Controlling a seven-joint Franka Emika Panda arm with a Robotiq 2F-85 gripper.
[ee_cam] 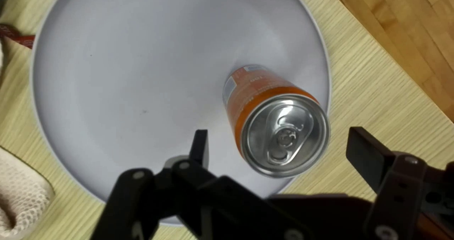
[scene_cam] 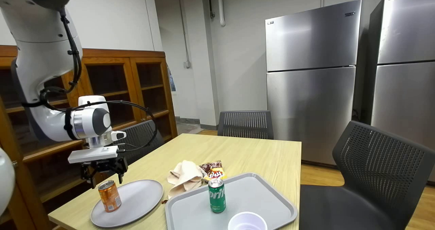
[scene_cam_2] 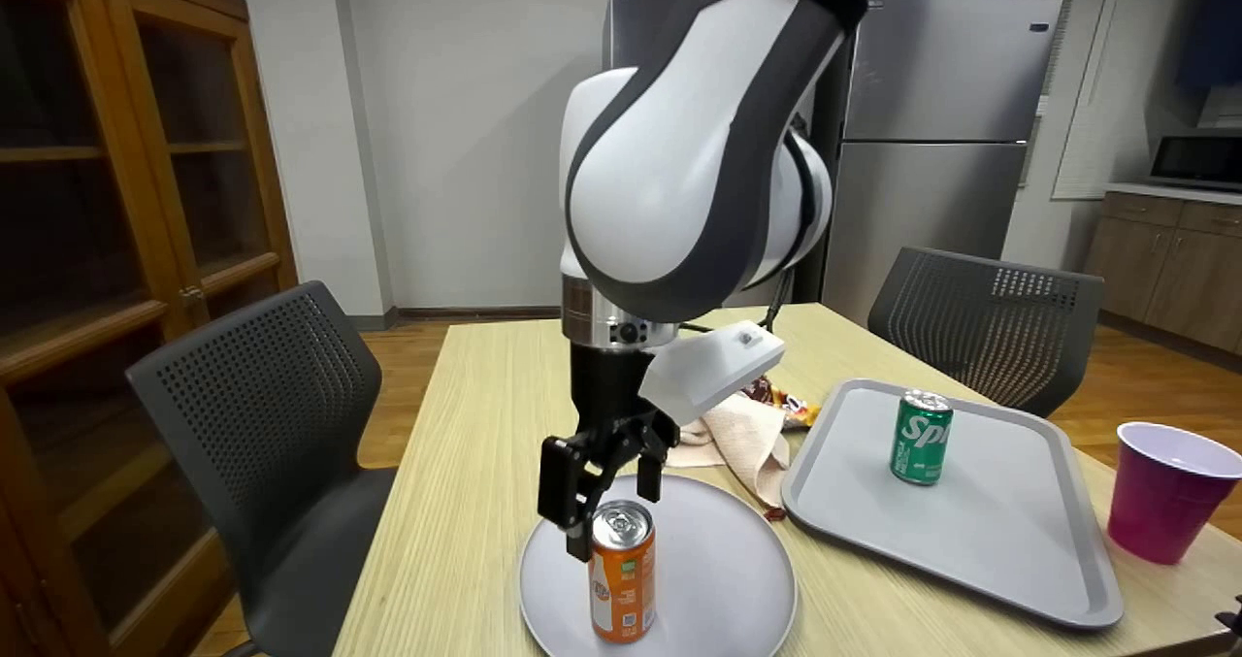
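Observation:
An orange soda can [scene_cam: 109, 198] with a silver top stands upright on a round grey plate [scene_cam: 142, 196] near the table's end; both exterior views show it. My gripper [scene_cam_2: 613, 517] points down just over the can [scene_cam_2: 623, 594], open and holding nothing. In the wrist view the can [ee_cam: 244, 91] comes up between the two spread fingers of the gripper [ee_cam: 283, 148], a gap showing on either side of its lid. The left finger [ee_cam: 200, 144] is over the plate [ee_cam: 124, 73], the right one too. I see no contact with the can.
A grey tray [scene_cam: 258, 189] bears a green Sprite can [scene_cam: 216, 196]. A purple cup [scene_cam_2: 1164, 497] is by the tray's edge. A beige cloth [scene_cam: 185, 177] and a snack bag [scene_cam: 215, 170] lie between plate and tray. Dark chairs [scene_cam_2: 262, 414] surround the wooden table [scene_cam: 238, 152].

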